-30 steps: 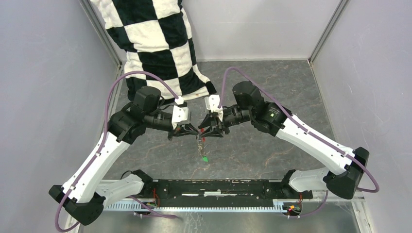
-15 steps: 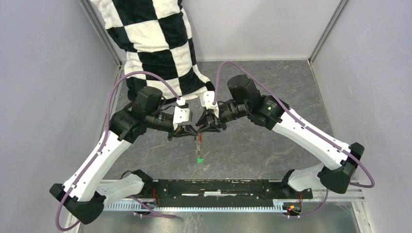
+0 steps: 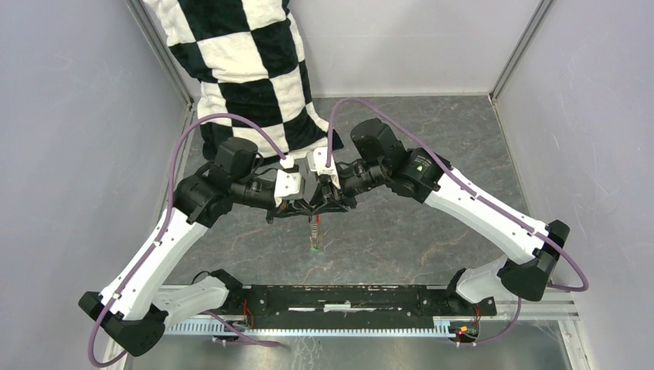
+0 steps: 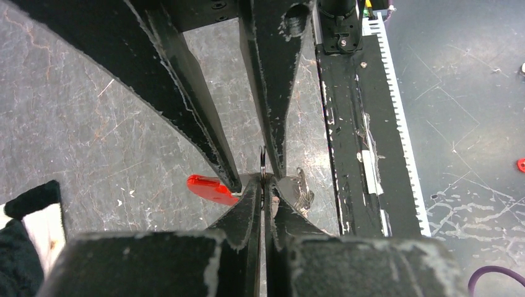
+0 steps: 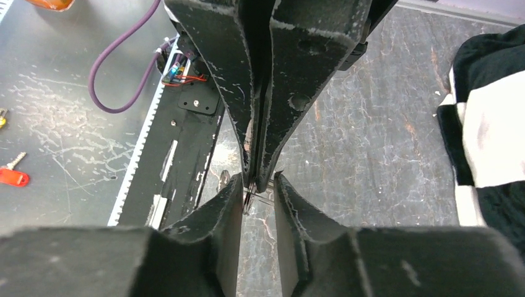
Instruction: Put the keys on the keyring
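My left gripper (image 3: 310, 209) and right gripper (image 3: 319, 208) meet tip to tip above the middle of the table. The left gripper (image 4: 264, 180) is shut on the edge of the thin keyring (image 4: 263, 166). The ring's red plastic piece (image 4: 209, 189) sticks out to one side, and a metal piece (image 4: 302, 189) hangs on the other. The right gripper (image 5: 257, 183) is open. Its fingers straddle the left fingertips, and one finger (image 5: 230, 197) lies against the ring (image 5: 249, 199). Below both grippers a key with a green tag (image 3: 315, 248) dangles on a short string of parts.
A black-and-white checkered cloth (image 3: 247, 69) lies at the back left, its corner just behind the grippers. The black base rail (image 3: 347, 299) runs along the near edge. A red-tagged key (image 5: 12, 177) lies on the lower surface beyond the rail.
The right arm has shifted slightly left while its fingers close in around the left fingertips. The hanging green tag has drifted slightly left. The left gripper has held still.
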You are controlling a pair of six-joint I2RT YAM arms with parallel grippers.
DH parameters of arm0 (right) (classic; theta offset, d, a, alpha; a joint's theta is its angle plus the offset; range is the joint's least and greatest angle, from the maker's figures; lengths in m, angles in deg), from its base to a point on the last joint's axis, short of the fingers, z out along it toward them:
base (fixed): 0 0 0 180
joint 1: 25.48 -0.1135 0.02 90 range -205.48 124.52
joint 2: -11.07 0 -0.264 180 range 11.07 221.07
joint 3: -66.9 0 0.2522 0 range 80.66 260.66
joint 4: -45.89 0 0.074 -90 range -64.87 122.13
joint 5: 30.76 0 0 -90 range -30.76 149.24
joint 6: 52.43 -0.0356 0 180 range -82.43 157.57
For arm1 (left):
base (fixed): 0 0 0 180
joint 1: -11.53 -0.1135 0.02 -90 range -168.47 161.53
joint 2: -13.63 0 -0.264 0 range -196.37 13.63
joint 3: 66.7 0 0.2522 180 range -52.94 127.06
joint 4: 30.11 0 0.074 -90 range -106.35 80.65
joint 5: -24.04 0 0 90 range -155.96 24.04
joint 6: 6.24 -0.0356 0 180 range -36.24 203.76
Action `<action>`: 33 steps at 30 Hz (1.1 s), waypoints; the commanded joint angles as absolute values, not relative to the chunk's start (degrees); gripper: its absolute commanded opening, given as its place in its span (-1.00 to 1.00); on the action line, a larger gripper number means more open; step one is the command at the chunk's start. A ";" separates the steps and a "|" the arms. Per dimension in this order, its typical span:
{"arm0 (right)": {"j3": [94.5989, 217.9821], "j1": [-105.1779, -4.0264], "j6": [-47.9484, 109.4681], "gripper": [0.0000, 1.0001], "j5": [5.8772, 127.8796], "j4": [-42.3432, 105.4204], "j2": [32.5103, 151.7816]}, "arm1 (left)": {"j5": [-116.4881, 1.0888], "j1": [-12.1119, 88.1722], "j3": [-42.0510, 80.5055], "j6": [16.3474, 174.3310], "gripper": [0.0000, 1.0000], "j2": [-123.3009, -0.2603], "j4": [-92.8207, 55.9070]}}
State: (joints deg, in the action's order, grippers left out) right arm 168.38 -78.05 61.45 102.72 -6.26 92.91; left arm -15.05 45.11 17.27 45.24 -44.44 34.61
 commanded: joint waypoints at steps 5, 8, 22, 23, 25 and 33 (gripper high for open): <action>172.23 -78.49 62.01 -0.94 101.65 -7.18 93.03 | -14.13 45.31 18.49 43.08 -0.95 -43.24 33.54; 171.99 -78.43 61.92 -0.99 100.90 -7.01 92.68 | -13.90 45.35 18.42 42.98 -0.96 -43.18 33.61; 140.51 -76.70 35.74 -1.00 99.62 47.12 73.61 | -19.75 45.32 16.04 48.94 0.29 -37.52 26.16; 137.16 -76.65 32.86 -1.00 99.13 52.28 72.33 | -19.78 45.33 15.00 50.94 0.28 -36.58 24.37; 131.58 -76.76 27.51 -1.00 97.12 62.59 70.26 | -19.29 45.27 13.00 55.34 0.24 -34.96 21.59; 120.45 -76.81 15.32 -0.99 93.95 88.58 69.20 | -15.55 45.28 7.36 67.18 0.17 -34.27 11.11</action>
State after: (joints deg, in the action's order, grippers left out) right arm 122.79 -76.81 24.14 96.71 66.70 70.02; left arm -18.19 45.05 9.10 58.22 -33.62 20.12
